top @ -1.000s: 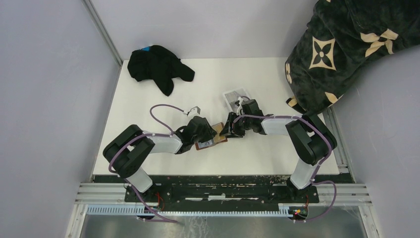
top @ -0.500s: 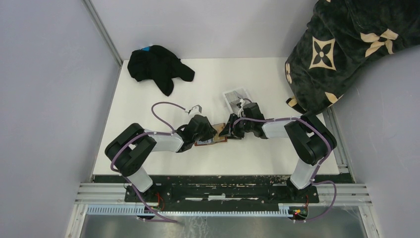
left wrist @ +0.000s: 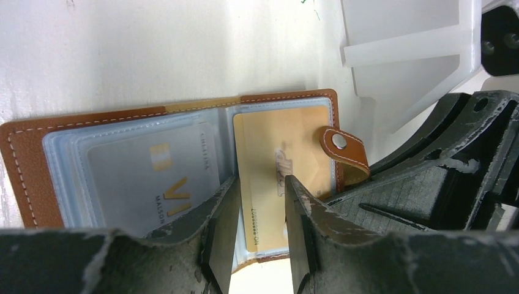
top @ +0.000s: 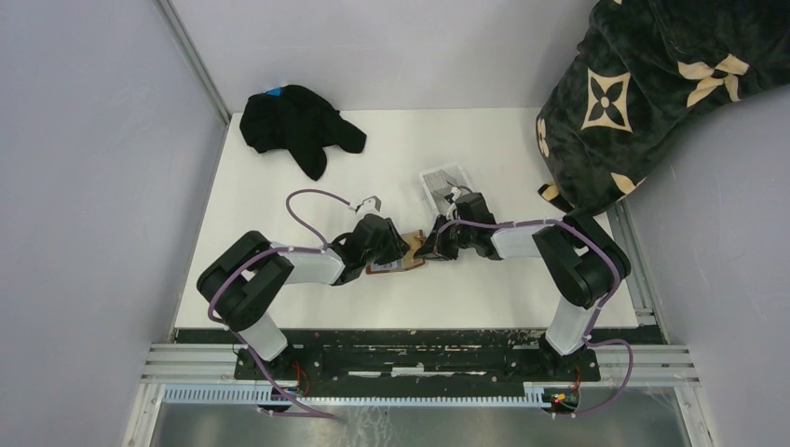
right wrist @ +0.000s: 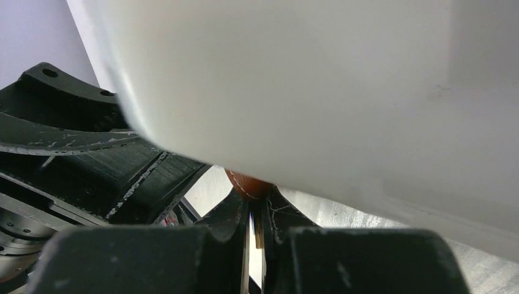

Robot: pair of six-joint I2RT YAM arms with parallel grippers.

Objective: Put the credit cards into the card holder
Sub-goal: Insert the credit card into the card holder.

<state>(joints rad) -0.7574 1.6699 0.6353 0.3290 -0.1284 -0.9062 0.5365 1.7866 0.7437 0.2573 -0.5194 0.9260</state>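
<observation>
jaws and card holder slightly leftward

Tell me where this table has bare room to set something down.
Bare table lies left, between the black cloth and the left arm, and at the far edge between cloth and blanket. Crowded middle: left gripper and right gripper over the card holder, clear tray behind.

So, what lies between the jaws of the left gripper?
The yellow-orange card, tucked in the open card holder, shows through the gap of the left gripper, in the left wrist view. Contact cannot be told.
</observation>
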